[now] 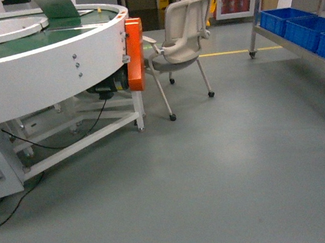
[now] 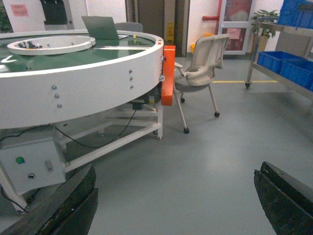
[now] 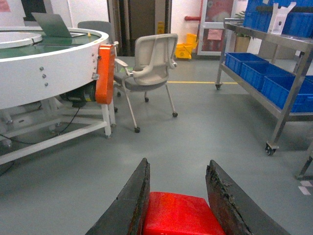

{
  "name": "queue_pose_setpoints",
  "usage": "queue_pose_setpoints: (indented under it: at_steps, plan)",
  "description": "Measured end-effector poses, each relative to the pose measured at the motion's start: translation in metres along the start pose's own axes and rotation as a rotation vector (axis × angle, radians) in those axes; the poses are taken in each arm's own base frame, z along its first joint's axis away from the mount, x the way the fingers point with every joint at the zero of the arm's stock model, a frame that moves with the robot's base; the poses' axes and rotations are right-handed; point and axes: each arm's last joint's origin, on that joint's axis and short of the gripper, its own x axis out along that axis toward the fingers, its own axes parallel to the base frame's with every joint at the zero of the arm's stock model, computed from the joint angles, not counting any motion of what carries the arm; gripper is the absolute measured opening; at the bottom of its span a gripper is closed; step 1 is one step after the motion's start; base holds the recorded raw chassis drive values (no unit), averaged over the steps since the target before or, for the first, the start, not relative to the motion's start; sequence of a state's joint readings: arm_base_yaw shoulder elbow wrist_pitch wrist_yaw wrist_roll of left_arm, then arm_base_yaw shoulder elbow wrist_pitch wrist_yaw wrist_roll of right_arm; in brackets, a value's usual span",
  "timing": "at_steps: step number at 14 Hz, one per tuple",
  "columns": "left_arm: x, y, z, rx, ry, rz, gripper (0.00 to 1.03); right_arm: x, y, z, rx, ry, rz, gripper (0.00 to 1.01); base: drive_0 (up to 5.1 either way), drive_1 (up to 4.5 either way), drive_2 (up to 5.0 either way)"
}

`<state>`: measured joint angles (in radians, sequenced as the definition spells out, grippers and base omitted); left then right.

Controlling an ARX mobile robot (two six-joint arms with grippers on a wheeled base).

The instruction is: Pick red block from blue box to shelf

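Note:
The red block (image 3: 178, 214) sits between the two dark fingers of my right gripper (image 3: 177, 169), which is shut on it, held above the grey floor. My left gripper (image 2: 173, 183) is open, its fingers (image 2: 73, 205) far apart with only floor between them. The steel shelf (image 1: 295, 48) stands at the right in the head view, and the shelf (image 3: 288, 105) also shows at the right of the right wrist view. The blue boxes are on the shelf. Neither gripper shows in the head view.
A large white round conveyor table (image 1: 50, 64) with an orange guard (image 1: 135, 54) fills the left. A grey office chair (image 1: 180, 43) stands beyond it. Bright blue crates (image 1: 301, 26) sit on the shelf. A yellow line (image 1: 239, 51) crosses the floor.

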<state>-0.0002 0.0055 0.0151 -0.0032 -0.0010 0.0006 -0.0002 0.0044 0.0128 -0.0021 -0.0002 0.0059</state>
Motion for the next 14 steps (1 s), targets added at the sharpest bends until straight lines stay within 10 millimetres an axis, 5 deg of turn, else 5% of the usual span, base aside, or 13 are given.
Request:
queue_pose_setpoints:
  at_steps: [14]
  plan:
    - [0.0000,0.0000,-0.0001,0.000,0.001,0.000,0.98,0.0000,0.0000,-0.0001,0.000,0.001,0.000,0.28,0.0,4.14,-4.2]
